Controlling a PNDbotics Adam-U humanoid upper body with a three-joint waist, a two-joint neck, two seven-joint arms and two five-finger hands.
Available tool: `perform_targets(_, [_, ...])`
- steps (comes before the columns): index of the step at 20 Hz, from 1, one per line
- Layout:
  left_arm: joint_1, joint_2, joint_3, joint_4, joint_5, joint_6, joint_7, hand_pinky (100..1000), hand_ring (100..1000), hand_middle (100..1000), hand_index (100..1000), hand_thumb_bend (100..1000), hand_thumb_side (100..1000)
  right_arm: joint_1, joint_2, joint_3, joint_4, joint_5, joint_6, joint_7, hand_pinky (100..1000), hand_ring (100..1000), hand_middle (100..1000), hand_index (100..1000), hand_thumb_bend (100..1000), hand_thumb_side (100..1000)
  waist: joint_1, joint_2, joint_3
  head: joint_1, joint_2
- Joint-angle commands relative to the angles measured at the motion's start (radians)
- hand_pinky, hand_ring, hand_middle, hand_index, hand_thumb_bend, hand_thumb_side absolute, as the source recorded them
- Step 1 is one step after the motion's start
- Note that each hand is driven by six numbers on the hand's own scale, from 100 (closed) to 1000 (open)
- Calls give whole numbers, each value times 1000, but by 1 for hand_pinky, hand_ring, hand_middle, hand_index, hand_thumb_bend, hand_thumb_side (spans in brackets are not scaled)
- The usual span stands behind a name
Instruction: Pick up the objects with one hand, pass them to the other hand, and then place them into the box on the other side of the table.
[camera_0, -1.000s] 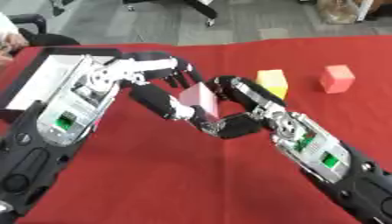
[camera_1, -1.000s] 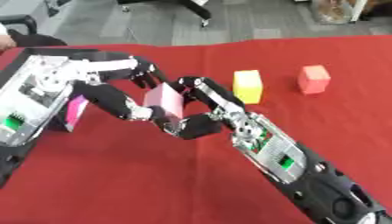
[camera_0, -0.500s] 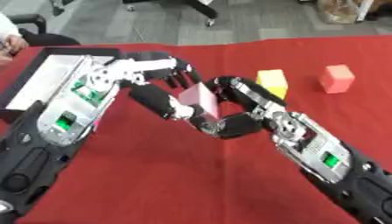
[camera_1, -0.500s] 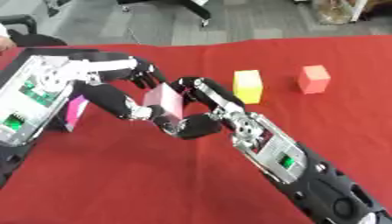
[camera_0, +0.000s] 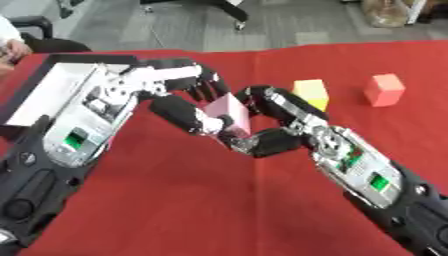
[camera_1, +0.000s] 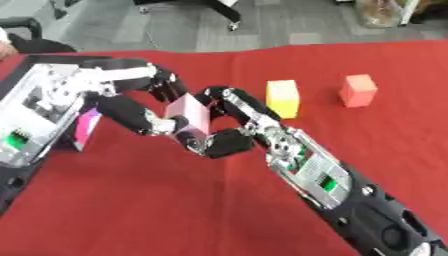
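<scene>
Near the table's middle, the two hands meet over the red cloth with a pink block between them. From 7 o'clock the left arm runs up to the left hand, whose fingers come over the block's top edge while its thumb curls in against the lower side — so it pinches the block. From 5 o'clock the right arm climbs to the right hand; its fingers bend round the block's right side and its thumb tucks under the bottom corner, so it grips the block too. Held between both hands, the block is tilted, one corner pointing up; it is well clear of the cloth.

Farther back, at about 1 o'clock from the hands, a yellow block stands upright on the cloth just beyond the right hand's knuckles. Well to its right, at 2 o'clock, sits an orange block, apart from everything else.

Off at 10 o'clock, partly hidden by the left arm, lies the box — pale inside, dark-rimmed. In the right eye view something magenta shows beside the left forearm.
</scene>
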Motion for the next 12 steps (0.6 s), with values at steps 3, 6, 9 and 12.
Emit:
perform_targets(3, [-14, 12, 6, -6, -11, 148, -141, 821, 748, 696, 737, 181, 294, -18, -5, -13, -34, -9, -3, -8, 760, 514, 498, 592, 178, 100, 13, -6, 0, -2, -2])
perform_targets(6, [-15, 11, 6, -6, -19, 151, -139, 812, 738, 681, 726, 131, 278, -19, -4, -14, -33, -12, -7, -10, 759, 515, 501, 600, 200, 100, 13, -5, -1, -3, -2])
perform_targets(9, [-16, 11, 4, -5, -29, 153, -135, 798, 715, 662, 714, 100, 248, -20, -4, -14, -32, -13, -10, -10, 759, 516, 504, 604, 223, 100, 14, -5, -1, -4, -2])
perform_targets(12, [-19, 11, 5, -13, -60, 153, -119, 773, 679, 623, 683, 100, 212, -20, -4, -17, -31, -13, -16, -12, 762, 525, 516, 617, 292, 100, 14, -3, -2, -4, -2])
